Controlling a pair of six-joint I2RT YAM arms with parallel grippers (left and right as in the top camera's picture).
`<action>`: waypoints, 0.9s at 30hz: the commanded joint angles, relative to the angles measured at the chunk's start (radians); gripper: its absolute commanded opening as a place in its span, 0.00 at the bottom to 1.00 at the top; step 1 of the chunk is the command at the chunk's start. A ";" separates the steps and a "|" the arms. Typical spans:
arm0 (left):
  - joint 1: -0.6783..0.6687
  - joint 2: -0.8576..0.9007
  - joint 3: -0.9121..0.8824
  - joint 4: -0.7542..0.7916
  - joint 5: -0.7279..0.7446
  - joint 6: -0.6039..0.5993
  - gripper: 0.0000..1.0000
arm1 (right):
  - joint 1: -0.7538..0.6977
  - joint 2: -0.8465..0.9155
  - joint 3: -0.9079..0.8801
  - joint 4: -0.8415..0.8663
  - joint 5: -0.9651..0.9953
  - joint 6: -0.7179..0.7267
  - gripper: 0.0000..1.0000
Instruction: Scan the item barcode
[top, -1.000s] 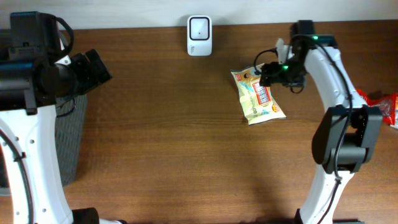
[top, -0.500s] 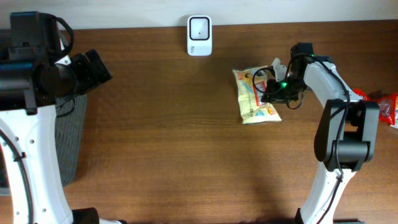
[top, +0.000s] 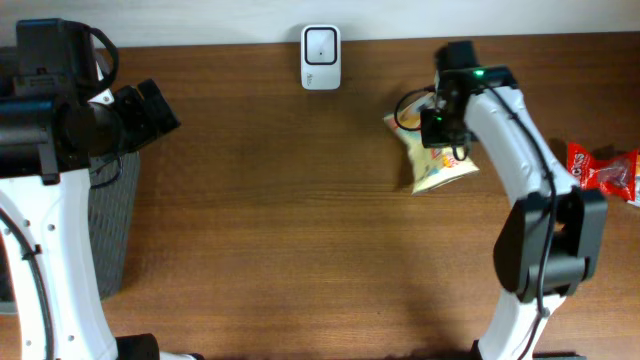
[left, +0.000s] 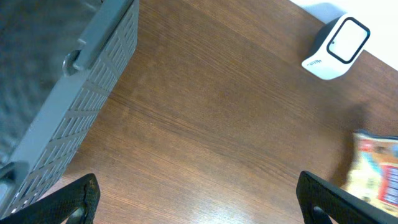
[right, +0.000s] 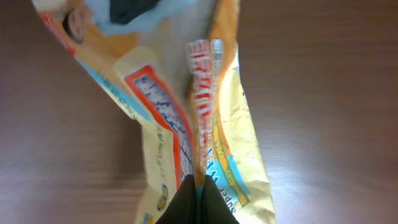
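Dark wood-grain table (top: 280, 230) carries a white barcode scanner (top: 320, 57) at its far edge, window facing up. The right gripper (top: 437, 125) has its jaws pinched together on a crease of the yellow snack packet (top: 440, 165). The packet sits to the scanner's right, near it but not over it; whether its lower end touches the wood is hard to tell. Pinching a fold probably lets the packet be carried and turned toward the window. The left gripper (left: 198, 186) hovers spread wide and empty beside the grey basket (left: 68, 93), out of the way.
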 joint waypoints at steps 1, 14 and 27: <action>0.002 -0.002 -0.001 0.001 0.000 -0.008 0.99 | 0.132 -0.031 0.018 -0.035 0.532 0.237 0.04; 0.002 -0.002 -0.001 0.001 0.000 -0.008 0.99 | 0.473 0.100 0.009 -0.009 0.480 0.353 0.04; 0.002 -0.002 -0.001 0.001 0.000 -0.008 0.99 | 0.251 -0.001 0.220 -0.154 0.123 0.238 0.99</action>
